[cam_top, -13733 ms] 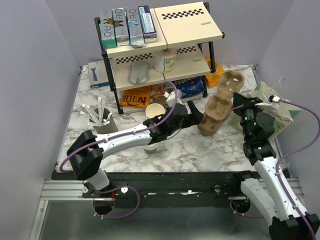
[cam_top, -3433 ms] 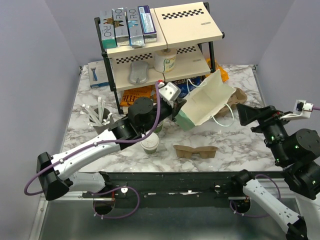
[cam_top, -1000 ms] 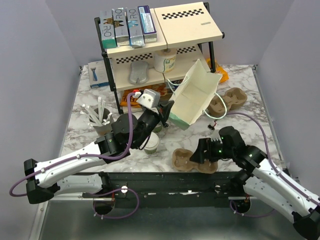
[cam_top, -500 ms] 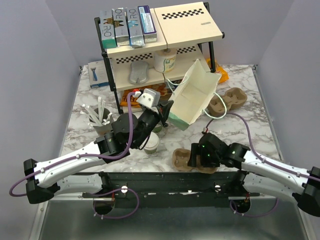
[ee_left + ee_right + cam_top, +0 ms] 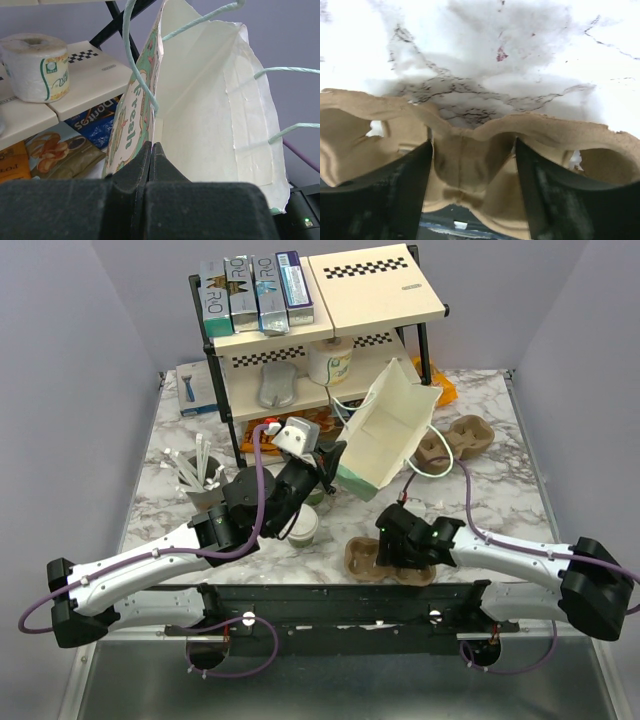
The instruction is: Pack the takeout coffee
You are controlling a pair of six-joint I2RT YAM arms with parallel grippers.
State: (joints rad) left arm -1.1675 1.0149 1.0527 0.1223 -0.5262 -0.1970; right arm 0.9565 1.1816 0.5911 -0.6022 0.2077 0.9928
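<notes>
The takeout coffee (image 5: 300,527), a small cup with a white lid, stands on the marble just under my left arm. My left gripper (image 5: 335,462) (image 5: 151,145) is shut on the rim of a cream paper bag (image 5: 390,430) (image 5: 200,100) and holds it tilted in the air, mouth towards the near side. A brown cardboard cup carrier (image 5: 360,558) (image 5: 470,160) lies near the table's front edge. My right gripper (image 5: 385,552) (image 5: 472,145) is open and low over it, one finger on each side of its middle ridge, close to the cardboard walls.
A black two-tier shelf rack (image 5: 300,340) stands at the back with boxes (image 5: 255,290) on top and a toilet roll (image 5: 332,362) (image 5: 35,67) below. Snack bags (image 5: 55,150) lie under it. A second carrier (image 5: 455,440) lies to the right of the bag. A holder of stirrers (image 5: 200,480) stands left.
My right arm has reached left along the front edge and lowered its gripper onto the carrier, and its jaws have opened. The left arm and the bag have risen.
</notes>
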